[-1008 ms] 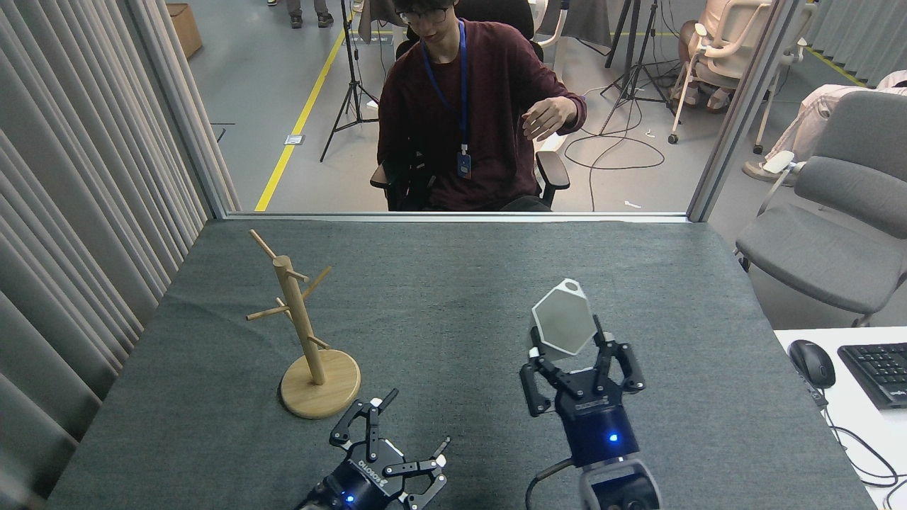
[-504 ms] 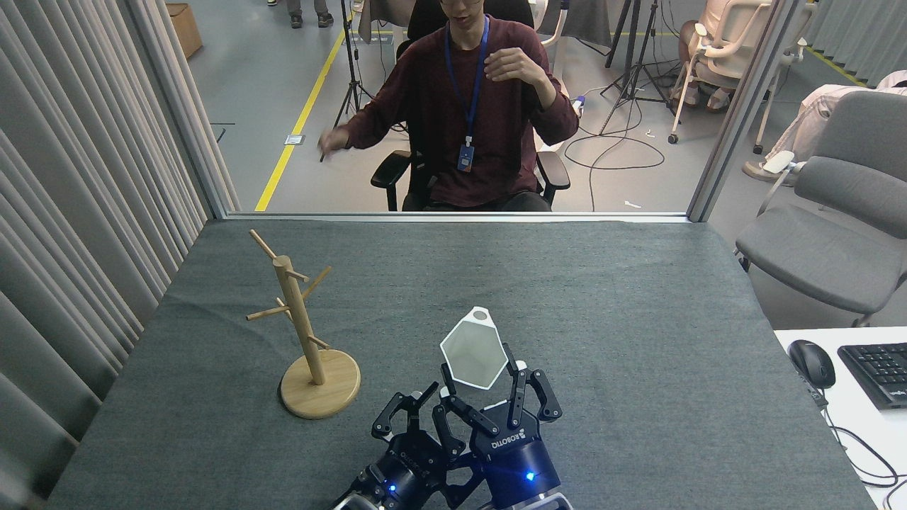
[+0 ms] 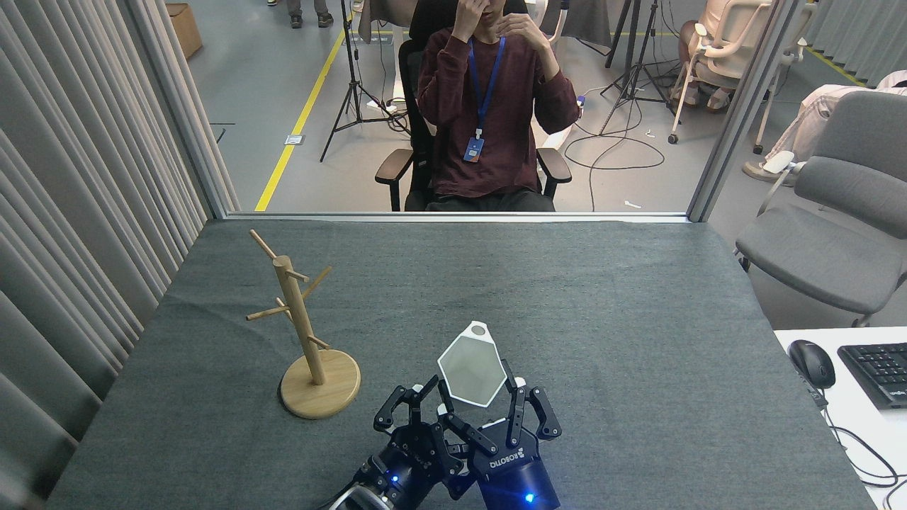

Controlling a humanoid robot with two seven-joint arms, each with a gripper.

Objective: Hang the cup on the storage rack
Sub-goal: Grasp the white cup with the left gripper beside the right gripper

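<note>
There is one cup, one storage rack and two pincers on the grey counter. One person sits in a chair behind the counter, with both hands raised to the face.

The cup is white and matte, with flat sides that give its mouth a six-sided shape. Its opening is turned toward the camera, so the pale inside is visible. A small loop handle with a round hole points away, at the far end of the cup. The cup is at the near middle of the counter, to the right of the rack and apart from it.

The right pincer is closed on the cup, with its black fingers at both sides of the near rim. The left pincer is just beside it on the left, with its fingers spread and nothing between them.

The rack is of light wood, with a round base, one upright pole and several thin pegs. It stands upright at the left of the counter, and nothing hangs on it.
</note>
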